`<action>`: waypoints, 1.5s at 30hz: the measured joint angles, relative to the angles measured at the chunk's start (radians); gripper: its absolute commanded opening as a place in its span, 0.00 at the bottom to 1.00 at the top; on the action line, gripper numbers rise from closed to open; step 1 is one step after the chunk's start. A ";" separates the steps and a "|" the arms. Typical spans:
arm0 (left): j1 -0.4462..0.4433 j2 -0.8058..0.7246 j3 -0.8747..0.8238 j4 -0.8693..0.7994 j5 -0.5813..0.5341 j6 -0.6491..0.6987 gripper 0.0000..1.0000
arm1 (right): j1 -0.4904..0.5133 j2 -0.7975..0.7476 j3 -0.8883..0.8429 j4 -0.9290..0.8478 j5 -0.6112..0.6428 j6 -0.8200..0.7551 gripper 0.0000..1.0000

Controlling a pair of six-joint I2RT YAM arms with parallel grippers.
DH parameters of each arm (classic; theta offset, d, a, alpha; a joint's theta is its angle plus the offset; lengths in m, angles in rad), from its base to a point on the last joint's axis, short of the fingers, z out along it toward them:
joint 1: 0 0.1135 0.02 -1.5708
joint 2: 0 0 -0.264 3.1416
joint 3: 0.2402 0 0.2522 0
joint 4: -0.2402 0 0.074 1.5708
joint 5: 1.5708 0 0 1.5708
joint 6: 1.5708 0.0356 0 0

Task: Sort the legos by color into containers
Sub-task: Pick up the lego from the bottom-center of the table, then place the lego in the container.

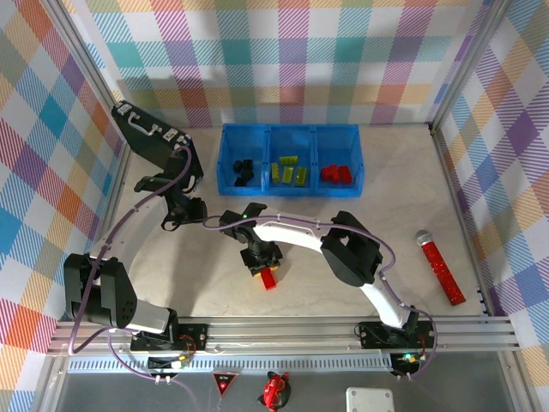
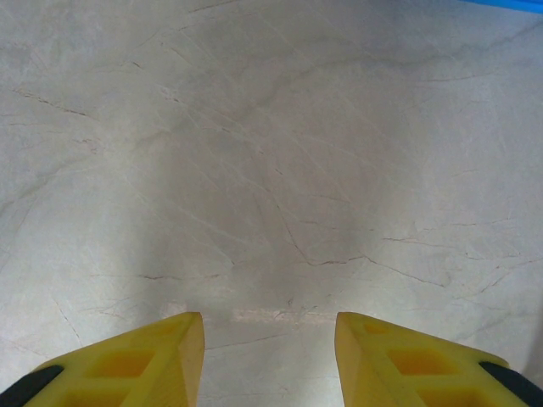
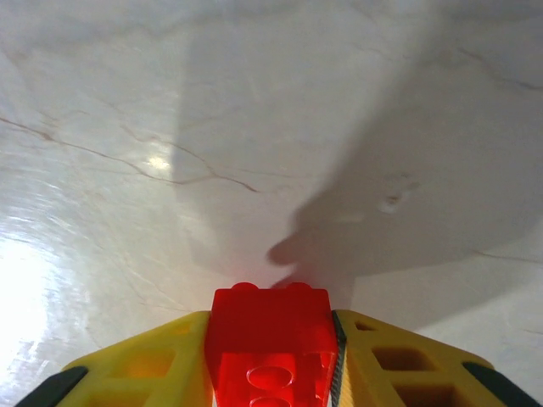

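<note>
My right gripper (image 3: 271, 360) is clamped on a red brick (image 3: 271, 331), low over the middle of the table (image 2: 271, 170) and well short of the blue tray (image 1: 283, 188). Risk, as I judge it: the brick sits out at the fingertips and could twist loose in transit, or land in the green compartment beside its own. The tray holds black bricks (image 1: 243, 170) left, lime-green bricks (image 1: 289, 172) middle, red bricks (image 1: 335, 174) right. Left gripper (image 2: 270, 360) parted and empty.

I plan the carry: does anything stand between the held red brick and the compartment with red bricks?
Nothing visible: bare table lies between the red brick in the right gripper and the blue tray's right compartment.
</note>
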 measured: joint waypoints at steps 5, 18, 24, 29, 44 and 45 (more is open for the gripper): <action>0.000 0.000 0.000 0.003 0.000 0.000 0.45 | -0.060 -0.072 -0.075 0.007 0.018 -0.011 0.36; 0.002 0.000 -0.006 0.019 0.003 0.003 0.45 | -0.296 -0.253 -0.197 0.002 0.079 -0.109 0.36; 0.010 0.000 -0.006 0.019 0.003 0.003 0.45 | -0.424 -0.290 -0.191 -0.004 0.093 -0.172 0.36; 0.013 0.000 -0.007 0.020 0.003 0.004 0.44 | -0.522 -0.290 -0.109 -0.016 0.100 -0.222 0.37; 0.013 0.000 -0.024 0.027 0.019 0.004 0.44 | -0.674 -0.061 0.354 -0.026 0.197 -0.363 0.37; 0.013 0.000 -0.025 0.027 0.022 0.003 0.44 | -0.677 -0.039 0.384 -0.023 0.205 -0.372 0.37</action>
